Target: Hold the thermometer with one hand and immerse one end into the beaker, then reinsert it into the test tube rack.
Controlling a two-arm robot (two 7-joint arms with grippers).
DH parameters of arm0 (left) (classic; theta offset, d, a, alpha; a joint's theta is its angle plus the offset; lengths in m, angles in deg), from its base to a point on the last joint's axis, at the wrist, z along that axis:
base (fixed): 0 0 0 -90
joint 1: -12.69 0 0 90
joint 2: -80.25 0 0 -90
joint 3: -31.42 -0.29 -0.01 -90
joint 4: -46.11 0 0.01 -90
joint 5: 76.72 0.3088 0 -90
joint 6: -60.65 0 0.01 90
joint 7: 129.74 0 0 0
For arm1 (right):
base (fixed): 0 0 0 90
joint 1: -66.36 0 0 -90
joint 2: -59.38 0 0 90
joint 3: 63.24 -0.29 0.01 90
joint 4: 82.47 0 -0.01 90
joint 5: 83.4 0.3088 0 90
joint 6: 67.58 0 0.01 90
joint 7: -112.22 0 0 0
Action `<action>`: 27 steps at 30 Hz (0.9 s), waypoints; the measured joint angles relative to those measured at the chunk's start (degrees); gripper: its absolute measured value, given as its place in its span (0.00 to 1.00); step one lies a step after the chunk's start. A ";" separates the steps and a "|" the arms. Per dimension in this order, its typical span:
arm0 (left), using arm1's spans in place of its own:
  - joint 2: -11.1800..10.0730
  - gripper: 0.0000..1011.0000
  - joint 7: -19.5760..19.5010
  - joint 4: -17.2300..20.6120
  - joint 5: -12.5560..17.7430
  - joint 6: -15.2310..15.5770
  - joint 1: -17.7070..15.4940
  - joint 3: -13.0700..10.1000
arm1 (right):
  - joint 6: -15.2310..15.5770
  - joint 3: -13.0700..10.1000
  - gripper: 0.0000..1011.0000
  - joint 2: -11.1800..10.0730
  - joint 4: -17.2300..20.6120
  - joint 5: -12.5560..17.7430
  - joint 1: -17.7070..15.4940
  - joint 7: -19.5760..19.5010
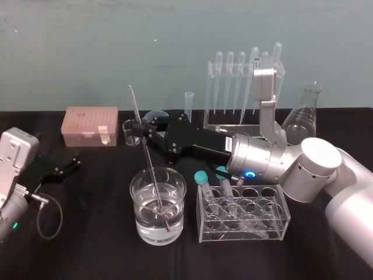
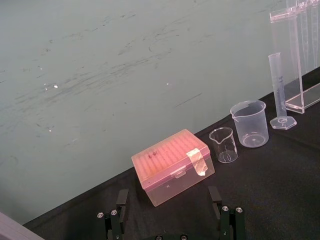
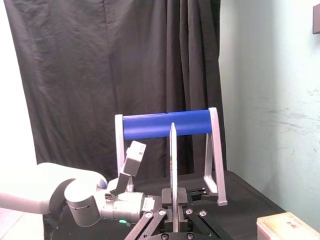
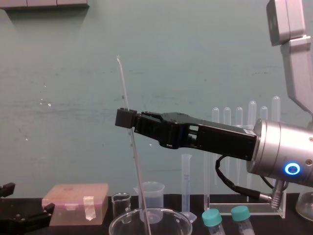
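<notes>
My right gripper pinches the long clear glass thermometer high, above the rim, so its red tip sits submerged in the wide water-filled glass beaker at six o'clock. At nine o'clock my left gripper rests spread open.

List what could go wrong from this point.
1. The right gripper holds the thin glass thermometer tilted; it could slip or snap.
2. Its tip sits low in the beaker; pushing deeper may strike glass.
3. The rack behind is crowded with pipettes, so reinserting could knock them.
The left gripper sits idle at left.
</notes>
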 joint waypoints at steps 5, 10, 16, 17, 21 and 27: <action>0.00 1.00 0.00 0.00 0.00 0.00 0.00 0.00 | 0.05 -0.07 0.06 -0.11 0.28 -0.12 -0.16 -0.33; 0.00 1.00 0.00 0.00 0.00 0.00 0.00 0.00 | 0.12 -0.10 0.06 -0.29 0.60 -0.24 -0.31 -0.59; 0.00 1.00 0.00 0.00 0.00 0.00 0.00 0.00 | 0.15 -0.16 0.06 -0.49 0.93 -0.30 -0.47 -0.71; 0.00 1.00 0.00 0.00 0.00 0.00 0.00 0.00 | 0.17 -0.18 0.06 -0.51 1.01 -0.30 -0.49 -0.74; 0.00 1.00 0.00 0.00 0.00 0.00 0.00 0.00 | 0.68 -0.57 0.06 -0.84 2.15 0.05 -0.42 -0.75; 0.00 1.00 0.00 0.00 0.00 0.00 0.00 0.00 | 1.66 -2.08 0.06 -1.51 4.86 2.37 0.64 -0.46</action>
